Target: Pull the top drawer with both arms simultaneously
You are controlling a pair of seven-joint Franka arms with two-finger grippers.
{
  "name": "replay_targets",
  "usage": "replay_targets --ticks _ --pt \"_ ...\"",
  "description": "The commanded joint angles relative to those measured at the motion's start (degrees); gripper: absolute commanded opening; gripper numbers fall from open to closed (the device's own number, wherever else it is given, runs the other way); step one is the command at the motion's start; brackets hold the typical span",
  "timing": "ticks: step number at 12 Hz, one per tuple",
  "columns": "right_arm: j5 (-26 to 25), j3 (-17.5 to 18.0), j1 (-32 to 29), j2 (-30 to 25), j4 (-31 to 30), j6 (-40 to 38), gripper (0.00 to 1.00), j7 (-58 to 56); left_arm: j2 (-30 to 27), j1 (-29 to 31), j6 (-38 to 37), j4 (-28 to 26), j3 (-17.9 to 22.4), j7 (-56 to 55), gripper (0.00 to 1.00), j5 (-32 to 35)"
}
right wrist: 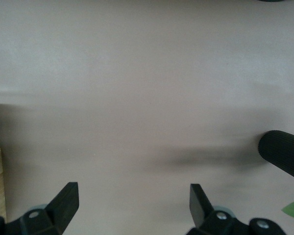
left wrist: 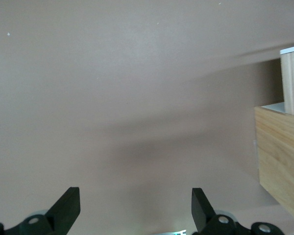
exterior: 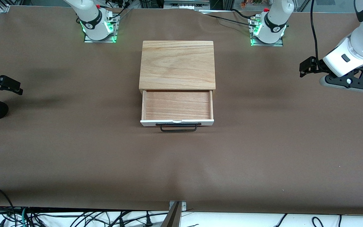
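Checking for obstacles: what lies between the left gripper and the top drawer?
Nothing: in the front view only bare brown table separates the left gripper, fingers open, from the pulled-out top drawer.

A robotics laboratory was indicated: two arm bases (exterior: pixel 99 26) lit with green lamps were seen bolted on metal plates at about eleven and one o'clock of a wide table (exterior: pixel 74 151) covered in plain brown sheet. Loose black cables (exterior: pixel 74 219) were seen heaped under the six o'clock edge, and aluminium framing (exterior: pixel 186 3) at twelve.
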Motion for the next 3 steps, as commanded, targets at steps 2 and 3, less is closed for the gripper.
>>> replay_targets --ticks 2,3 --pt "-0.6 0.2 -0.2 0.2 1.3 -0.9 1.00 0.0 1.2 0.6 -2.0 2.0 0.7 -0.7 1.00 -1.8" --pt "-0.7 0.2 -0.2 0.2 1.3 -0.9 1.00 0.0 1.0 1.4 -4.1 2.1 0.8 -0.7 1.00 -1.8"
